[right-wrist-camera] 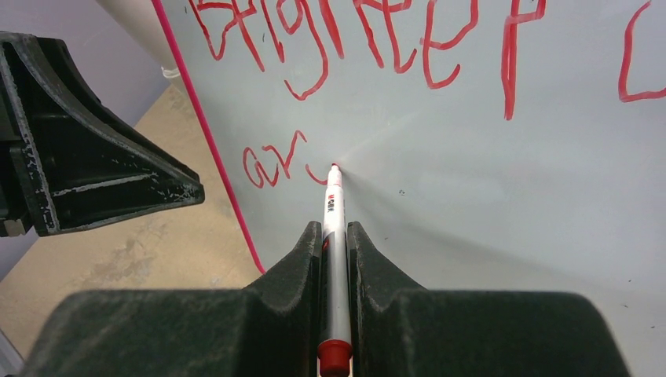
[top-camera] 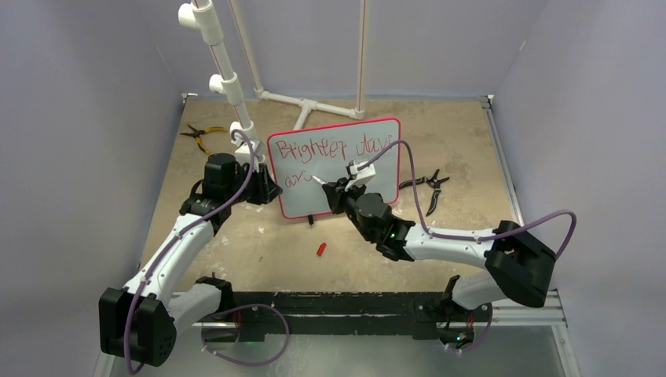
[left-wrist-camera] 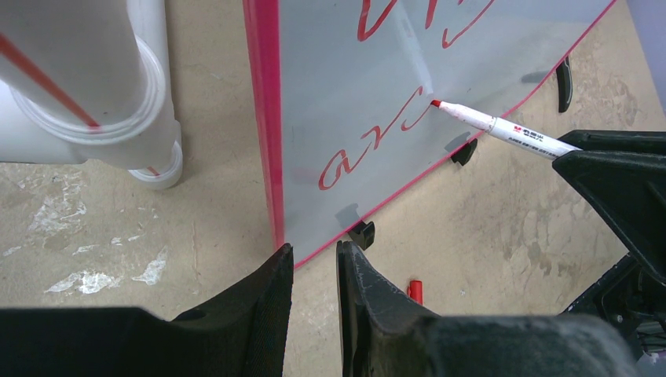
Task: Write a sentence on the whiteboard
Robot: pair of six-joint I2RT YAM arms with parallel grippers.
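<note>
The whiteboard [top-camera: 305, 203] [left-wrist-camera: 353, 71] [right-wrist-camera: 487, 196] stands upright mid-table on its small black feet [left-wrist-camera: 362, 233]. The sentence [top-camera: 314, 149] [right-wrist-camera: 369, 39] is in red, with "ar" and an unfinished third letter starting the lower row. My right gripper [top-camera: 336, 188] [right-wrist-camera: 334, 229] is shut on the white marker [left-wrist-camera: 510, 133] [right-wrist-camera: 333, 212]. The marker's red tip touches the board at the end of the unfinished letter. My left gripper [top-camera: 265, 191] [left-wrist-camera: 314, 251] sits at the board's lower left corner. Its jaws are slightly apart, with bare floor in the gap.
A red marker cap [top-camera: 320, 250] [left-wrist-camera: 415, 290] lies on the table in front of the board. Yellow-handled pliers [top-camera: 200, 133] lie at the back left and black pliers [top-camera: 428, 184] to the board's right. A white PVC pipe frame [top-camera: 228, 78] [left-wrist-camera: 86, 86] rises behind the board's left side.
</note>
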